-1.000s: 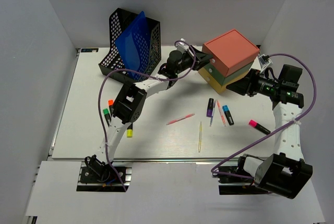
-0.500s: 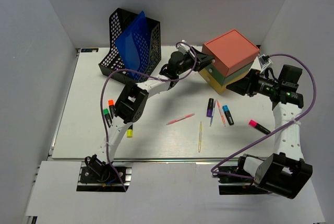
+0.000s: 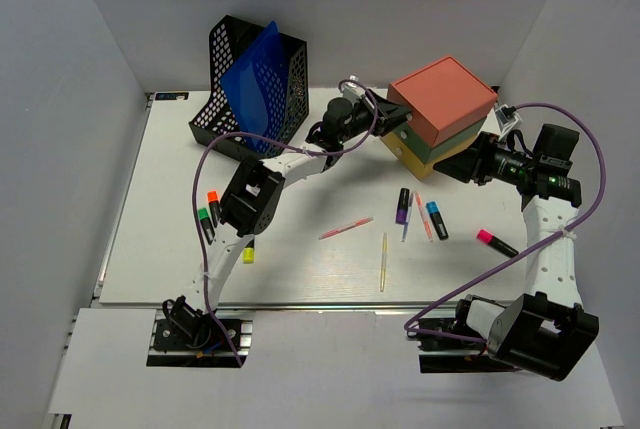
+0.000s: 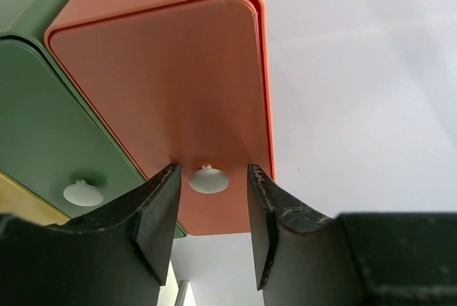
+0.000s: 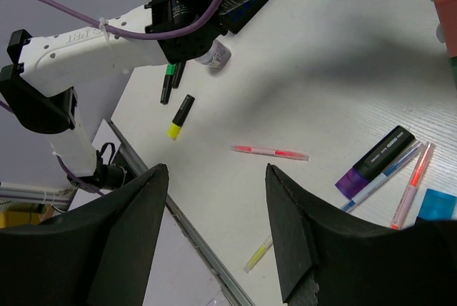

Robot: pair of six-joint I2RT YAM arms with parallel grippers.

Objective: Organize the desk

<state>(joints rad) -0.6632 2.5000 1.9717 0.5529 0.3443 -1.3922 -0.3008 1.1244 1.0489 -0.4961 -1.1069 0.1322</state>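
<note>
White and ribbed, the desk (image 3: 300,269) is lying under both arms, bearing a black mesh file holder (image 3: 225,114) with a blue folder (image 3: 255,74) in it, and an orange drawer (image 3: 445,99) topping a stack, contents hidden. The left gripper (image 4: 212,176) is straddling that drawer's white knob (image 4: 208,181), jaws apart and not touching it, having edged closer and narrowed slightly. The right gripper (image 5: 214,169) is hanging partly open, holding nothing.
</note>
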